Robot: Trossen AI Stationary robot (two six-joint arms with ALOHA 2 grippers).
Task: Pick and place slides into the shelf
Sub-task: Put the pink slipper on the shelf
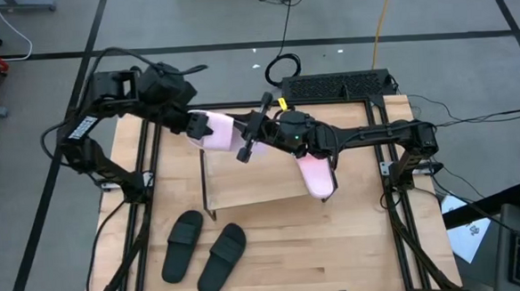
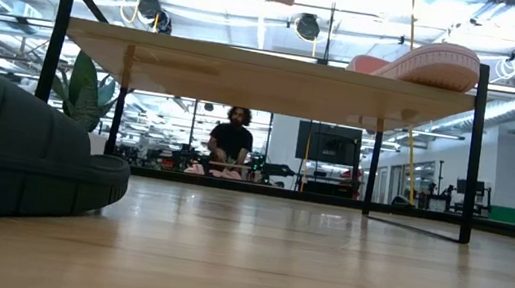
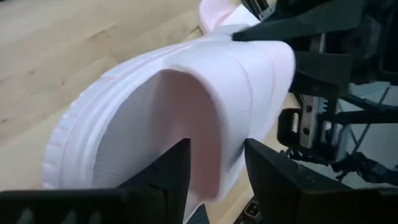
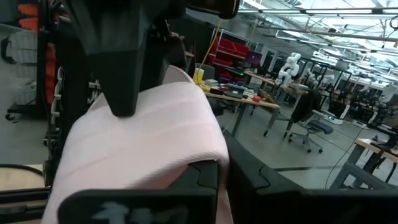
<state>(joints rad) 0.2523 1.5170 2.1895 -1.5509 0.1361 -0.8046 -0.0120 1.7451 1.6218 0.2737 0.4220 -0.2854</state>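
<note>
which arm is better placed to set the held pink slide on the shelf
Left. Its gripper is around the pink slide's strap, not yet closed, above the shelf's free end. The right gripper meets the same slide from across.

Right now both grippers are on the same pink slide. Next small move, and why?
Probably close the left gripper, then open the right gripper and back it off. The left gripper is already around the pink slide, held in the air above the shelf, so once it shuts, a second grip looks redundant. The other pink slide already lies on the shelf.
</note>
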